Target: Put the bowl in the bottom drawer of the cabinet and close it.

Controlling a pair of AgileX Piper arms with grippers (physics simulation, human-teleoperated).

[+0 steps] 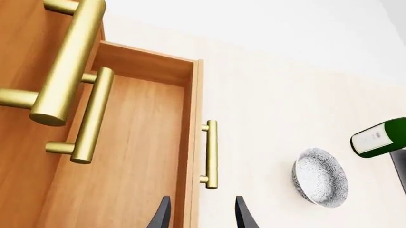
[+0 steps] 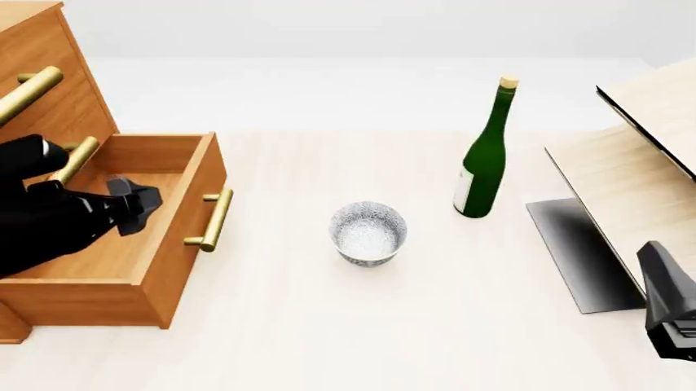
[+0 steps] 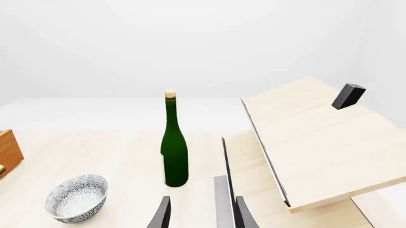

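Black left gripper (image 2: 136,204) open, empty; right gripper (image 3: 199,211) open, empty, mostly cropped.

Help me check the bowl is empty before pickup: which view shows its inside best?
The front view: it looks down into the bowl, standing upright and empty on the table. The right wrist view shows it from the side, partly inside. The left wrist view shows it small near the picture's edge.

The pale wooden table (image 2: 326,326) carries the cabinet (image 2: 49,73) at far left, the bowl (image 2: 367,233) mid-table, a green bottle (image 2: 485,155) beyond it, and a slanted light-wood structure (image 2: 625,195) at right.
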